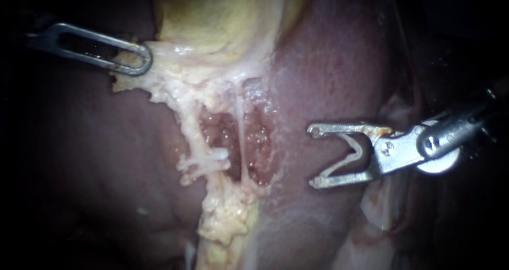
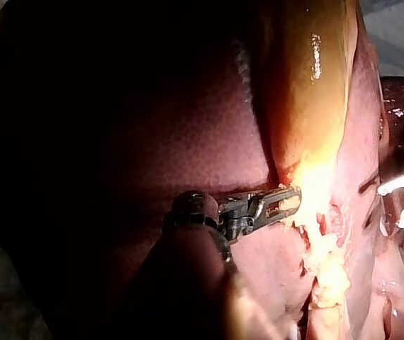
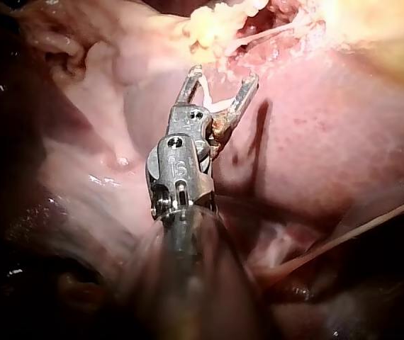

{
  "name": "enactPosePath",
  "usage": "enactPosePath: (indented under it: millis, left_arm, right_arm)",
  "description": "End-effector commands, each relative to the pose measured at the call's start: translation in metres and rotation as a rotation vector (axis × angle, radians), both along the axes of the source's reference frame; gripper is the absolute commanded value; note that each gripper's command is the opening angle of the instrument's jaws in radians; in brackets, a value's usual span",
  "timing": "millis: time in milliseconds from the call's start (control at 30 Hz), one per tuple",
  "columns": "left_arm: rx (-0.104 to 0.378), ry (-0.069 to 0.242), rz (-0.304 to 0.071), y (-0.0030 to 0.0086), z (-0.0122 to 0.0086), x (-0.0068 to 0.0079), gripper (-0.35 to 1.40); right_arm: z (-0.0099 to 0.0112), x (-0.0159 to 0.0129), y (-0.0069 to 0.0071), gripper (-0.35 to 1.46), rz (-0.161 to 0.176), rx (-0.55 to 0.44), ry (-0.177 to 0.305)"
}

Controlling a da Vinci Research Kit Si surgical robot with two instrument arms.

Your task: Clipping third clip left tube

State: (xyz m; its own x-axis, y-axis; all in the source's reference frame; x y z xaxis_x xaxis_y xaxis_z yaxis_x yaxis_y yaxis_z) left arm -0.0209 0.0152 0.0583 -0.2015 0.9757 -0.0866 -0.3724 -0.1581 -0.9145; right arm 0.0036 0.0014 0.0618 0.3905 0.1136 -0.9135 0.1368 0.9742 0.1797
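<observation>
1. The left instrument (image 1: 142, 60) has its jaws clamped on pale fatty tissue (image 1: 169, 76) just under the gallbladder (image 1: 222, 15).
2. The right instrument (image 1: 314, 156) carries a white clip (image 1: 354, 152) seated between its wide-spread jaws (both touch it), over the liver (image 1: 328, 73).
3. The left tube (image 1: 186, 129) lies well apart from that clip, bordering the raw hollow.

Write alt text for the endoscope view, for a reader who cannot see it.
The right instrument, holding an open white clip in its jaws, sits over dark red liver, apart from the pale tubes at centre. The left instrument grips pale tissue below the yellowish gallbladder.
</observation>
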Motion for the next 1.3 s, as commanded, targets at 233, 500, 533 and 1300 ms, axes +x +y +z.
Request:
enactPosePath:
  millis: [233, 500, 533, 1300]
  left_arm:
    - [-0.002, -0.004, -0.004, -0.0002, 0.0, -0.0002, -0.35]
    - [-0.004, -0.003, -0.005, -0.0004, 0.0002, -0.0004, -0.35]
    - [-0.004, -0.003, -0.006, -0.0004, 0.0002, -0.0004, -0.35]
    - [-0.006, -0.002, -0.007, -0.0006, 0.0004, -0.0006, -0.35]
  right_arm:
    - [-0.0002, 0.0007, -0.0001, 0.5, -0.016, 0.012, 0.02]
    - [0.0, 0.0054, 0.0003, 0.5, -0.005, 0.216, 0.044]
    - [0.0001, 0.0061, 0.0004, 0.5, 0.0, 0.244, 0.043]
    - [0.008, 0.0118, 0.0008, 0.49, 0.121, 0.57, 0.138]
